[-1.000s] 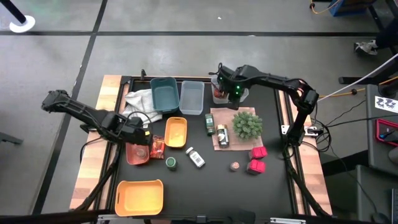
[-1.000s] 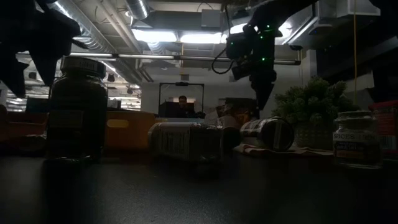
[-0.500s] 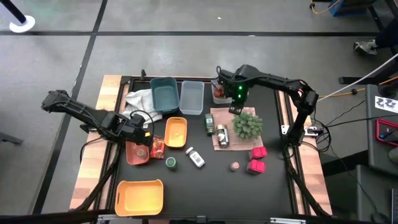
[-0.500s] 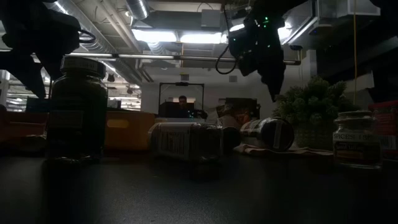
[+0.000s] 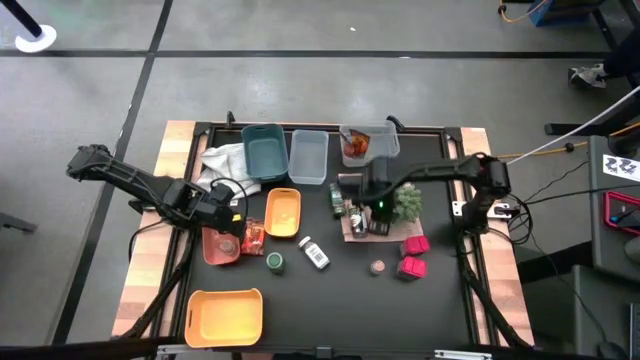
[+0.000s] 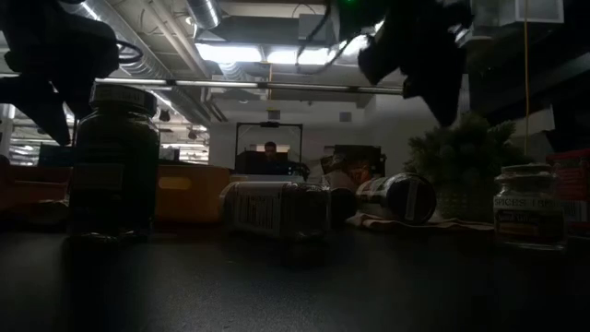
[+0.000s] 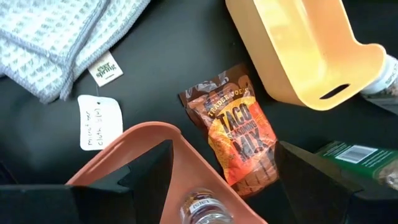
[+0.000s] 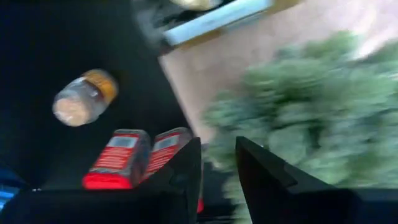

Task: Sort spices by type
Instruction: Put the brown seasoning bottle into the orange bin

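My left gripper (image 7: 224,186) hangs open over a corner of the salmon bin (image 7: 143,149), which holds a small jar (image 7: 199,208); it touches nothing. A red-orange taco seasoning packet (image 7: 239,146) lies flat beside the bin. My right gripper (image 5: 374,205) hovers over the brown mat (image 5: 350,185) beside the spiky plant (image 5: 402,200), its fingers a narrow gap apart and empty. Two jars (image 5: 337,198) (image 5: 357,217) lie on the mat. A green-lidded jar (image 5: 274,262), a white bottle (image 5: 315,253), an orange-lidded jar (image 8: 84,99) and two magenta boxes (image 8: 121,158) rest on the black table.
At the far edge stand a teal bin (image 5: 264,155), a clear bin (image 5: 308,157) and a clear bin holding packets (image 5: 368,143). A grey cloth (image 5: 225,162) lies far left. An orange bin (image 5: 283,212) sits mid-table and an orange tray (image 5: 225,315) at the near left.
My right gripper has swung from above the far clear bin with packets toward the table's near edge, and now hangs over the mat beside the plant, its finger gap unchanged. My left gripper has rolled a little in place.
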`<state>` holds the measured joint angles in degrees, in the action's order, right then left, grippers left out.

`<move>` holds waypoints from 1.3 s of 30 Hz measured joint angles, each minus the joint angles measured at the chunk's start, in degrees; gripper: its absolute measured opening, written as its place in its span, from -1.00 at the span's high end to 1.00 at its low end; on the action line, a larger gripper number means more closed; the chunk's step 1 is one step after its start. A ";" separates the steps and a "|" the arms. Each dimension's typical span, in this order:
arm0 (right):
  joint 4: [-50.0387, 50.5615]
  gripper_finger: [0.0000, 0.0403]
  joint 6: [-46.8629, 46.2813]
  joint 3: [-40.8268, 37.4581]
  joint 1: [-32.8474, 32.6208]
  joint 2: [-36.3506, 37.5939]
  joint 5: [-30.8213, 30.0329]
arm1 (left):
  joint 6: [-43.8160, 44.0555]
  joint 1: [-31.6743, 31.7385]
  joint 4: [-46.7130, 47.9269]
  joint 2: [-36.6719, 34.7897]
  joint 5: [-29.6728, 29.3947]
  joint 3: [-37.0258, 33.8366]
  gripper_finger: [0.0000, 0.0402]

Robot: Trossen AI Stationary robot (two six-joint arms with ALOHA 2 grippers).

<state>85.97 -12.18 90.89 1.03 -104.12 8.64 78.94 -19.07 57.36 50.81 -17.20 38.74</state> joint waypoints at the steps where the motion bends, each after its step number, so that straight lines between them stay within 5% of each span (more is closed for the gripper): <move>1: 0.00 0.50 -1.19 0.00 -1.70 0.00 0.02 | -0.43 0.00 0.00 0.00 -0.01 0.00 -0.31; 11: -0.93 0.48 -7.93 0.00 -15.32 0.00 0.09 | -5.61 0.00 0.02 0.00 -0.04 0.00 -0.31; 18: -2.78 0.11 -16.16 0.02 -18.05 0.00 0.02 | -6.62 0.00 0.02 0.00 -0.19 0.00 -0.31; 27: -8.70 -0.38 -15.04 -1.52 -22.10 0.07 0.02 | -8.55 -0.01 0.02 0.00 -0.28 0.00 -0.31; 39: -20.31 -0.41 -6.87 -11.00 -26.64 0.09 -3.87 | -9.31 0.00 0.02 0.02 -1.48 0.00 -0.31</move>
<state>65.66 -19.05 79.89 -25.61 -104.03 4.78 69.63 -19.07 57.39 50.82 -18.67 38.74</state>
